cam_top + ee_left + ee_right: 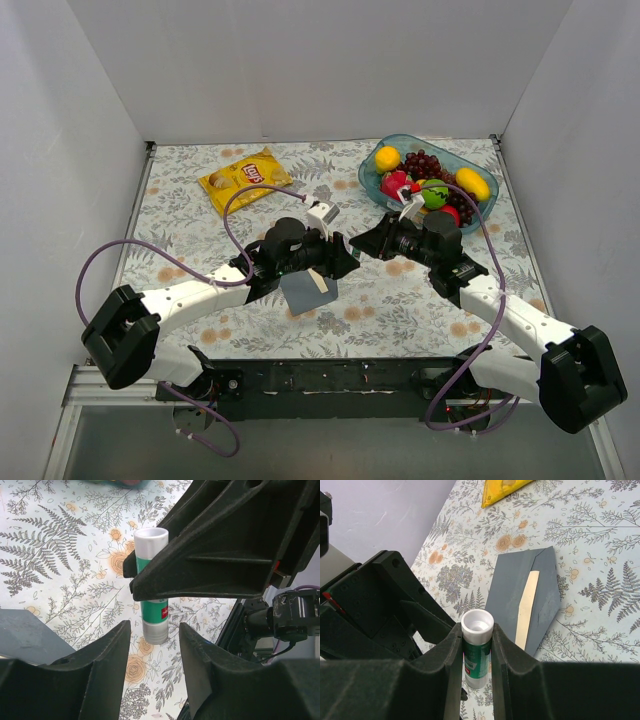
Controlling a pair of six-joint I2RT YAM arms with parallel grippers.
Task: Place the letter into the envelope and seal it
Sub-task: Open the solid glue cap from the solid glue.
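Note:
The grey-blue envelope lies flat on the floral table, just in front of both grippers. A narrow cream strip of the letter shows across it; the remainder of the letter is hidden. My right gripper is shut on a green glue stick, white cap upward, held above the table. My left gripper is open, its fingertips on either side of the stick's grey lower end with gaps on both sides. In the left wrist view a corner of the envelope shows at lower left.
A yellow crisp bag lies at the back left. A teal bowl of fruit stands at the back right, close behind the right arm. White walls close in the table on three sides.

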